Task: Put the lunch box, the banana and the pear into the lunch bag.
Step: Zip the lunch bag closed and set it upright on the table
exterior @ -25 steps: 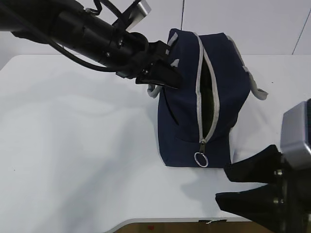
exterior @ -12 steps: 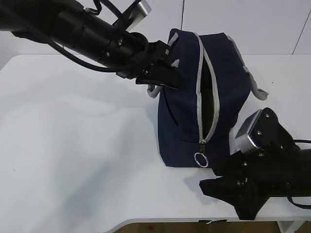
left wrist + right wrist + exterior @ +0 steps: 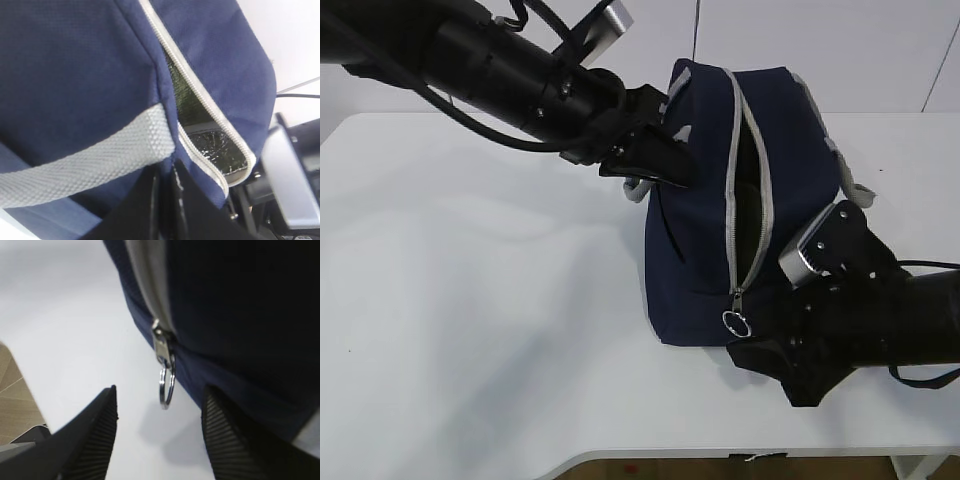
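Note:
The navy lunch bag [image 3: 700, 240] stands on the white table with its grey zipper [image 3: 762, 200] partly undone, and silver lining [image 3: 215, 145] shows through the gap. My left gripper [image 3: 665, 165] is shut on the bag's fabric [image 3: 75, 65] just under a grey webbing handle [image 3: 90, 160]. At the bag's near end my right gripper [image 3: 748, 335] is open, its ribbed fingers either side of the ring pull [image 3: 166, 385] without touching it. The lunch box, the banana and the pear are out of view.
The white table [image 3: 470, 300] stretches to the left of the bag. Its front edge lies just below my right arm. The bag's other grey handle [image 3: 855, 190] hangs off its right side.
My right gripper has come down and left from the bottom right corner to the ring pull. The left gripper keeps its hold, and the bag's top has shifted slightly.

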{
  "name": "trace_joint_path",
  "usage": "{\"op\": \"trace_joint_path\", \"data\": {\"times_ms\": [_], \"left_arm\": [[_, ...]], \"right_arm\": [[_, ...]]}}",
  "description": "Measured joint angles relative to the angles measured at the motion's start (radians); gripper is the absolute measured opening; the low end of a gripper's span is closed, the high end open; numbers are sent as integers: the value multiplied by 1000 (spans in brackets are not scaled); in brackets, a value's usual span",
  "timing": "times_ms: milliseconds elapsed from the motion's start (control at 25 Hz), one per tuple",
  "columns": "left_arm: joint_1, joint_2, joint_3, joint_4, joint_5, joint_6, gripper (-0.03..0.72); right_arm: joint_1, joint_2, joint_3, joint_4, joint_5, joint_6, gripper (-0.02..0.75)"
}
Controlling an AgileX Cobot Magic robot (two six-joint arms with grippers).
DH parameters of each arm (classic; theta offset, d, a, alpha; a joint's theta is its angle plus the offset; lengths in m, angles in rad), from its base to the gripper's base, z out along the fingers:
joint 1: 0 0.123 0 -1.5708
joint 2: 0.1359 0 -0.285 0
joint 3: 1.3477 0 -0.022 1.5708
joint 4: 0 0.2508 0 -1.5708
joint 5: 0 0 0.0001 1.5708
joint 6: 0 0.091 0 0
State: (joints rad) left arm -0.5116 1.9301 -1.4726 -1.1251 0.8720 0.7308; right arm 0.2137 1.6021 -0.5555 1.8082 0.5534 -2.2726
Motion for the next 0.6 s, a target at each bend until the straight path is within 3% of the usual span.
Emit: {"op": "trace_joint_path", "data": {"times_ms": [600], "left_arm": [[0,0,-2,0,10,0,-4]], "right_arm": [[0,81,-59,0,96,0,438]]}}
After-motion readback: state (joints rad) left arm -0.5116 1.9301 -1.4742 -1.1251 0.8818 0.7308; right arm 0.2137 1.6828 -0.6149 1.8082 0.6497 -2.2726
